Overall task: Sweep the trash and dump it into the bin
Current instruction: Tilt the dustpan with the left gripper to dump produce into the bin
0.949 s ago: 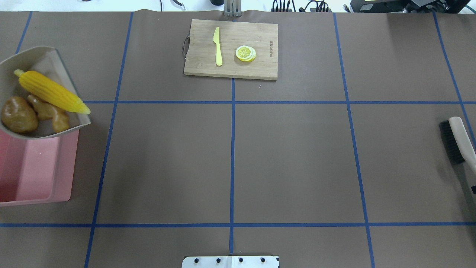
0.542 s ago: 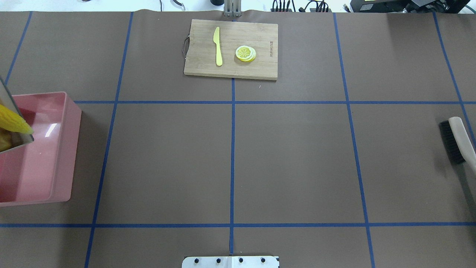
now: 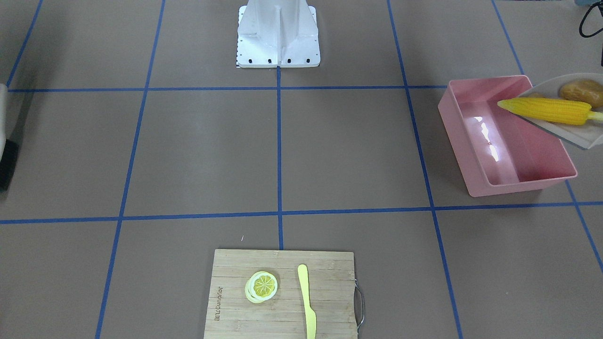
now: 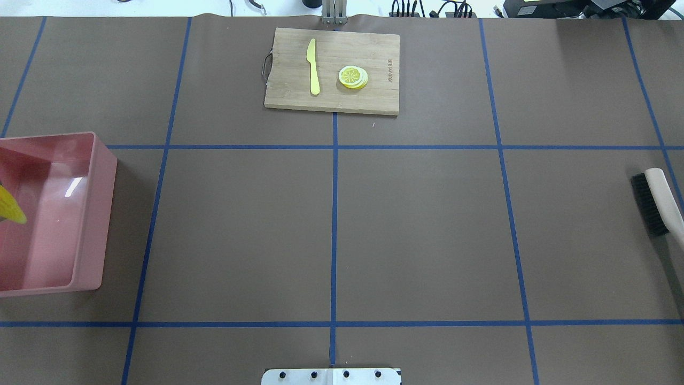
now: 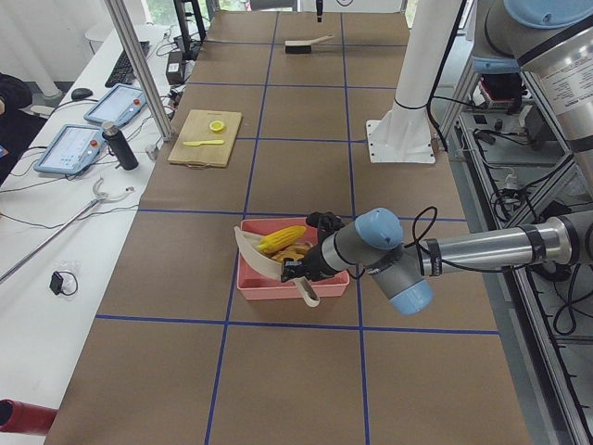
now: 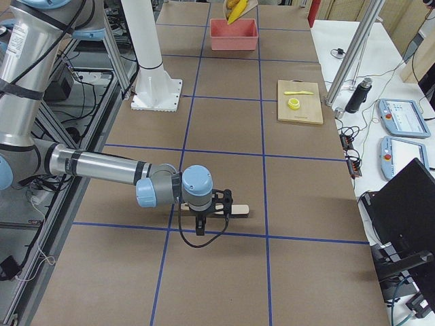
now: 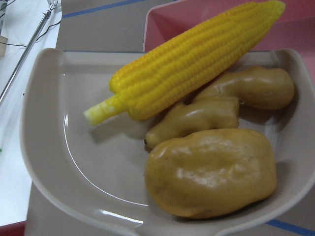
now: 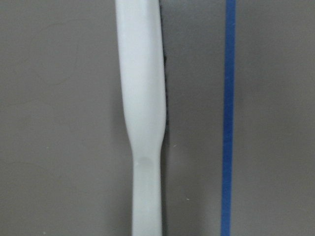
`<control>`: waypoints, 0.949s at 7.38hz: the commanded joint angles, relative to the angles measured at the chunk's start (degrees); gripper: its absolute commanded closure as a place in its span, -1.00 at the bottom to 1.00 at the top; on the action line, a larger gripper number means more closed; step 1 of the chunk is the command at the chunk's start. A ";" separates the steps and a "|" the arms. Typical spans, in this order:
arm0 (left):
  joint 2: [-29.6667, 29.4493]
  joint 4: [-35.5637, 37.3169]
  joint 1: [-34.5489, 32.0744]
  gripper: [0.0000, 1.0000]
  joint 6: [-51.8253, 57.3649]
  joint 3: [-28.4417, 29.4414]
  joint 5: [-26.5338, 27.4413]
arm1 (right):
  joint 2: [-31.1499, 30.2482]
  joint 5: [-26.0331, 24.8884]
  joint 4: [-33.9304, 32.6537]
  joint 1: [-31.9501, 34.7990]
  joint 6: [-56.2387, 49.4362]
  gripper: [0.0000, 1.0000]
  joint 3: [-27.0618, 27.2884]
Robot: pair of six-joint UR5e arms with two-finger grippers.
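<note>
The beige dustpan (image 3: 574,136) hangs tilted over the pink bin (image 3: 459,122). It carries the yellow corn cob (image 3: 546,110), the brown potato (image 3: 582,89) and the tan ginger root (image 7: 226,105). The corn's tip juts over the bin's inside, and it alone shows in the overhead view (image 4: 10,208). My left gripper (image 5: 301,269) is closed on the dustpan's handle. My right gripper (image 6: 204,216) is at the handle of the brush (image 4: 654,200), low over the table; it is open.
A wooden cutting board (image 4: 331,69) with a yellow knife (image 4: 313,67) and a lemon slice (image 4: 352,76) lies at the table's far middle. The robot's white base (image 3: 278,33) stands at the near middle. Blue tape lines cross the brown table.
The dustpan with the trash has moved left, out of the overhead view; only the corn's tip remains there. The bin's inside now shows. The brush has not moved.
</note>
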 commanded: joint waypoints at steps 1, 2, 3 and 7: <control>-0.79 -2.73 -0.33 1.00 10.94 -0.36 5.48 | 13.92 -4.79 -30.72 11.11 -18.86 -1.00 0.86; -1.23 -5.26 -0.33 1.00 14.89 -0.71 8.45 | 14.24 -6.30 -31.41 11.13 -18.90 -1.00 0.86; -1.32 -6.59 -0.07 1.00 17.72 -0.80 10.39 | 13.37 -6.49 -31.07 11.13 -17.94 -1.00 0.16; -2.47 -6.60 0.11 1.00 21.09 -1.68 11.20 | 13.89 -7.28 -27.41 11.04 -18.02 -1.00 -2.57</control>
